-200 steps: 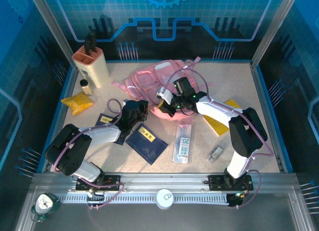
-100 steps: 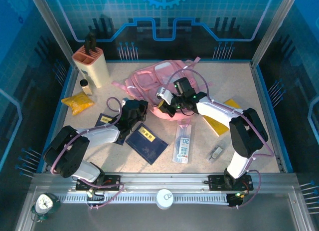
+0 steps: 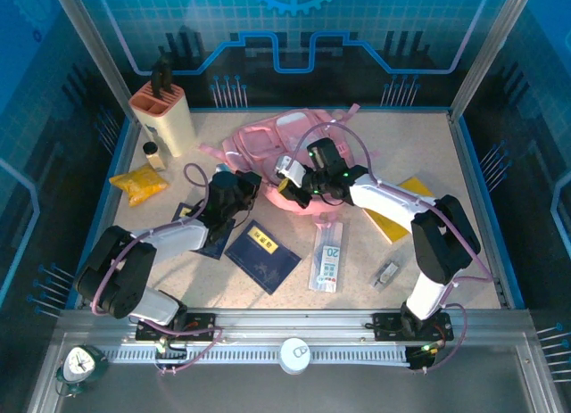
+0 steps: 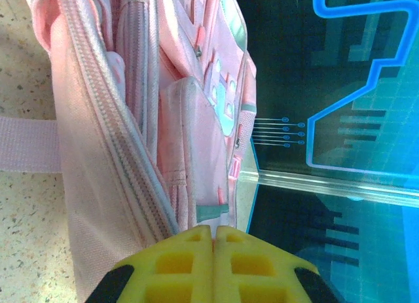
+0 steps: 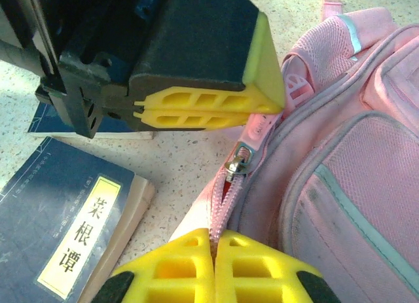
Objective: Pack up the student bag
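Right wrist view: the right jaws are closed, seemingly pinching the zip edge of the student bag [image 5: 340, 152]. The bag lies mid-counter [image 5: 183, 165], with its length stretching away from both arms. The left jaws are shut on the end of the zip puller's pink tab. The zip line runs from the right jaws toward the left ones, so both arms are equally near.
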Available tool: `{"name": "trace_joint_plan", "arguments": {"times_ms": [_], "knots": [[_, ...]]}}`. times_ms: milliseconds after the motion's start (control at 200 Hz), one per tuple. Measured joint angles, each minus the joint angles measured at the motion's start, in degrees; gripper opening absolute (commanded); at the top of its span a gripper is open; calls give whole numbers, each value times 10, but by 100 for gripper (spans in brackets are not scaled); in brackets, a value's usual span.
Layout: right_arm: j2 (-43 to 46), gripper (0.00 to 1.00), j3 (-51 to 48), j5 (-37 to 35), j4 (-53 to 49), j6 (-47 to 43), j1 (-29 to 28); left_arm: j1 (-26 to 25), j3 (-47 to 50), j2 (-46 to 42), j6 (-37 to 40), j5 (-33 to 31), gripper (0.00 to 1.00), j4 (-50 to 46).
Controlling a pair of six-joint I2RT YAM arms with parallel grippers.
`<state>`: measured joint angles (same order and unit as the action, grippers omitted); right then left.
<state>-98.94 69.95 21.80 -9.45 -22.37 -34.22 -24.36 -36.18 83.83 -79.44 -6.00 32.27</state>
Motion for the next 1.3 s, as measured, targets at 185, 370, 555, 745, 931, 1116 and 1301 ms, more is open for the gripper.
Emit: {"name": "trace_joint_plan", "arguments": {"times_ms": [185, 370, 555, 745, 931, 1116, 1301], "knots": [[0, 0, 6, -19, 1, -8, -10, 31, -6, 0, 17, 30, 0, -11], [16, 0, 0, -32, -60, -11, -14, 116, -44, -1, 20, -42, 0, -103], [17, 0, 1, -40, -59, -10, -26, 96, -76, -22, 35, -40, 12, -181], [34, 0, -7, -46, -49, -23, -26, 93, -92, -42, 94, 28, 48, -222], [56, 0, -11, -59, -62, -60, -24, 96, -155, -42, 213, 123, 62, -318], [55, 12, 3, -90, -131, -115, -19, 85, -170, -41, 282, 176, 70, -375], [70, 55, 1, -98, -151, -83, -24, 63, -177, -25, 323, 180, 73, -426]]}}
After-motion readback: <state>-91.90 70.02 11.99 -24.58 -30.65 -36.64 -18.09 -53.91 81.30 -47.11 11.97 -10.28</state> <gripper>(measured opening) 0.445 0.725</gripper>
